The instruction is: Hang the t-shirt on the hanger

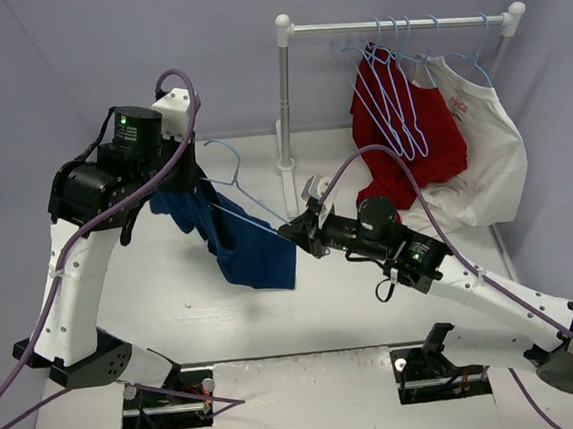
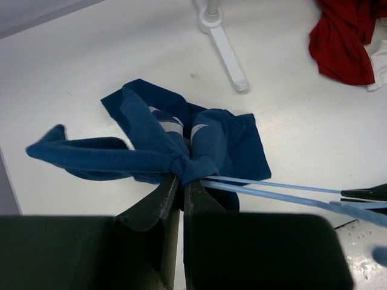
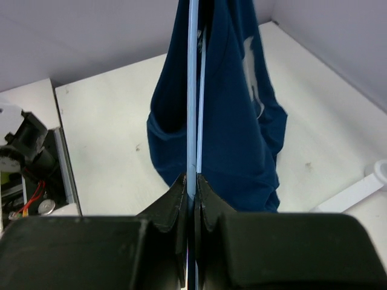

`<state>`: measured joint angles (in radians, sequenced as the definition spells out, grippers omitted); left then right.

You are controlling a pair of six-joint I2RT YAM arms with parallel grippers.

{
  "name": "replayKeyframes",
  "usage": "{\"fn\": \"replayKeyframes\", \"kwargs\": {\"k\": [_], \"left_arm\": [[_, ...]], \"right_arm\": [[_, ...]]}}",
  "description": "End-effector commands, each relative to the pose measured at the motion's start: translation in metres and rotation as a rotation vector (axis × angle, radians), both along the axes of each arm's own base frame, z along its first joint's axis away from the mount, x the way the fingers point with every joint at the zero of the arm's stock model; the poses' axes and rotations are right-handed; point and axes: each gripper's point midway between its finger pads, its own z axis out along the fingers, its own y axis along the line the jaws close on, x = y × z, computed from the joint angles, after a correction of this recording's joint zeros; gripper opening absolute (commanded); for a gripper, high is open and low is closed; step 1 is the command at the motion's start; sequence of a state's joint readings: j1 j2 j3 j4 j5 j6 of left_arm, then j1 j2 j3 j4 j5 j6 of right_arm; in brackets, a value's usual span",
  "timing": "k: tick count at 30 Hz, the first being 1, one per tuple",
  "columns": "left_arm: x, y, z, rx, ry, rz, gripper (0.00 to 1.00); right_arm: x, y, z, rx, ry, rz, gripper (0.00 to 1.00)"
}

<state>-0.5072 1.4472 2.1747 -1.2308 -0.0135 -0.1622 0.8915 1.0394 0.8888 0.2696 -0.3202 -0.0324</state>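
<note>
White garment rack (image 1: 285, 104): upright post on flat foot at far side of white table (image 1: 154, 306), horizontal rail on top. Red shirt (image 1: 446, 145) hangs from rail, hem slumped on table. White shirt (image 1: 488, 162), small red chest print, hangs just right of it. Spare light-blue wire hangers (image 1: 398, 114) bunched over red shirt. Pale lilac walls (image 1: 101, 40) behind.

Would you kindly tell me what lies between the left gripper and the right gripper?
The hanger bridges the gap, the t-shirt hanging from it beside the left gripper; the right gripper pinches its other end. Clearest in the top external view.
</note>
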Motion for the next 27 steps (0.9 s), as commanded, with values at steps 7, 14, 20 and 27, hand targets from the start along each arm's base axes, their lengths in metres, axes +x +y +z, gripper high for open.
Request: {"fn": "replayKeyframes", "kwargs": {"k": [7, 14, 20, 27], "left_arm": [[-0.011, -0.041, 0.065, -0.11, -0.179, -0.181, 0.0], [-0.018, -0.063, 0.081, -0.143, -0.219, -0.253, 0.0], [-0.034, -0.074, 0.086, -0.145, -0.238, -0.305, 0.0], [-0.042, -0.075, 0.091, -0.141, -0.273, -0.315, 0.0]], "right_arm": [[0.005, 0.014, 0.111, 0.233, -0.21, 0.08, 0.0], [0.005, 0.014, 0.135, 0.285, -0.253, 0.099, 0.0], [0.01, 0.013, 0.125, 0.298, -0.244, 0.087, 0.0], [0.012, 0.01, 0.119, 0.328, -0.232, 0.08, 0.0]]}}
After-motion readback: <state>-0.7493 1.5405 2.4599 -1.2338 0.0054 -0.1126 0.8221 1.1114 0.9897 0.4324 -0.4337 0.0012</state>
